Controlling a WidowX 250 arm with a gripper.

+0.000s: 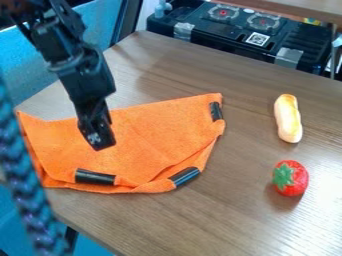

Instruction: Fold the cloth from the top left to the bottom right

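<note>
Orange cloth (143,137) lies creased, bearing three black strips (95,177).

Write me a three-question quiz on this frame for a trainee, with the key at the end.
1. True or false: the black robot pincer is over the orange fabric cloth.
2. How many dark, narrow strips show along the cloth's edges?
a) one
b) three
c) five
3. Fill in: in the picture, the red toy strawberry and the pale yellow, elongated toy bread lie to the ____ of the cloth.
Key: 1 true; 2 b; 3 right
</note>
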